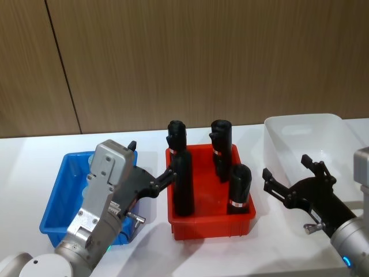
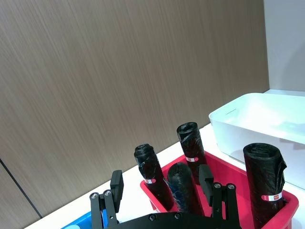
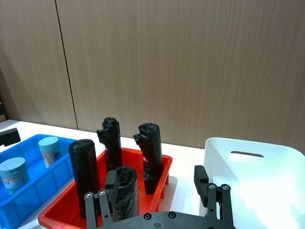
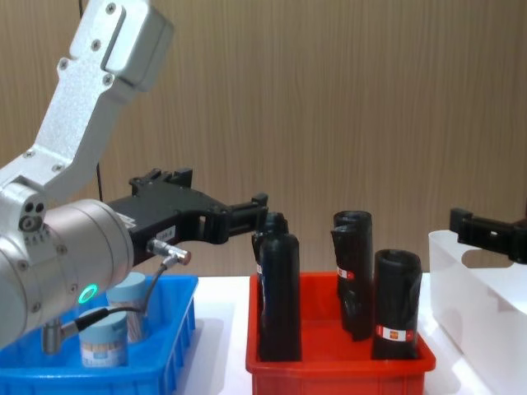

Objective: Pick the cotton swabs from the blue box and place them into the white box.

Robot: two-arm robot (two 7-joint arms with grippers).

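Blue box (image 1: 56, 199): plastic bin at 9 o'clock of the red bin (image 1: 210, 222), both on the white surface (image 1: 155, 254).
Cotton swab jars (image 3: 13, 174): two standing upright inside the blue box, pale blue lids on top.
White box (image 1: 279, 138): at 3 o'clock of the red bin; can't spot any jar in it, so I'd say the job's barely begun.
Left end effector (image 1: 152, 158): fingers spread apart, holding nothing, hovering over the blue box's 3 o'clock rim, pointing at the black rolls (image 1: 183, 184).
Right end effector (image 1: 285, 165): also spread apart and empty, at roughly 6 o'clock of the white box.
Handling guess: jars look light, rigid and kinda slick. I'd pinch the clear body just under the lid, straight across. Grabbing only the lid might pop it off, and a hard squeeze could squirt the jar out.
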